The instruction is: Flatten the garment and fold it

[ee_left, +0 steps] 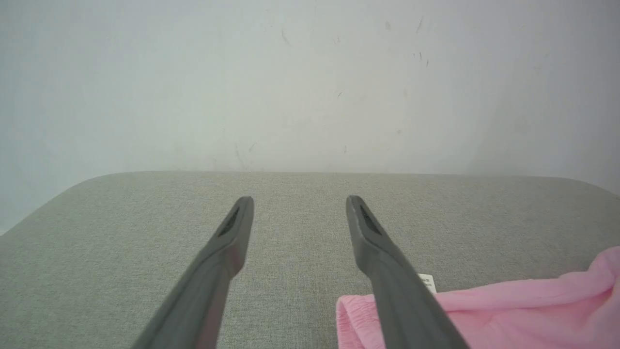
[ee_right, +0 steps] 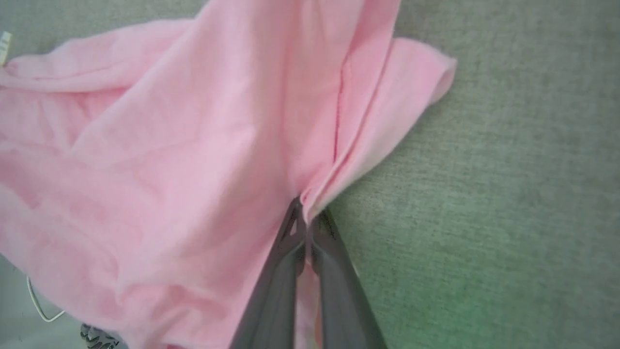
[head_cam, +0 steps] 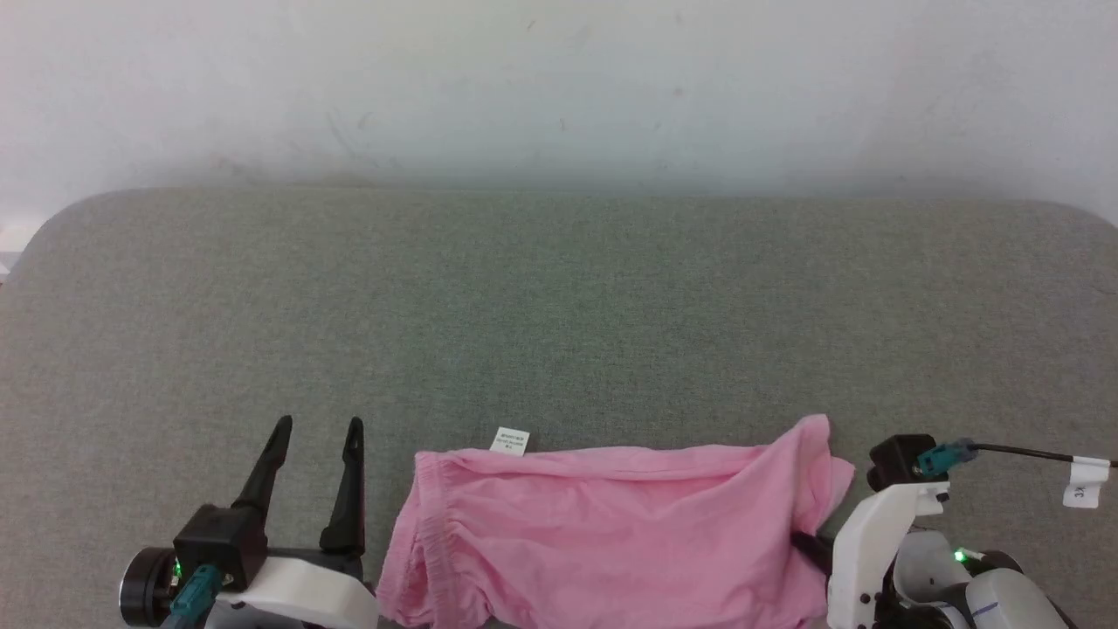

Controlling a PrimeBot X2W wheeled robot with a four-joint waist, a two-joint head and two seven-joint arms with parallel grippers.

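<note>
Head camera: forward and down across counter (head_cam: 559, 306) to wall (head_cam: 559, 79). Left wrist camera: low, facing same wall. Right wrist camera: downward, close on garment (ee_right: 169, 145), which all three views share.

You have before you a grey-green cloth-covered pad (head_cam: 559, 306) with rounded far corners, reaching from left to right, and at its near edge, a little right of the middle, lies the rumpled pink garment (head_cam: 611, 533), its white care label (head_cam: 511, 441) at its far-left corner.
</note>
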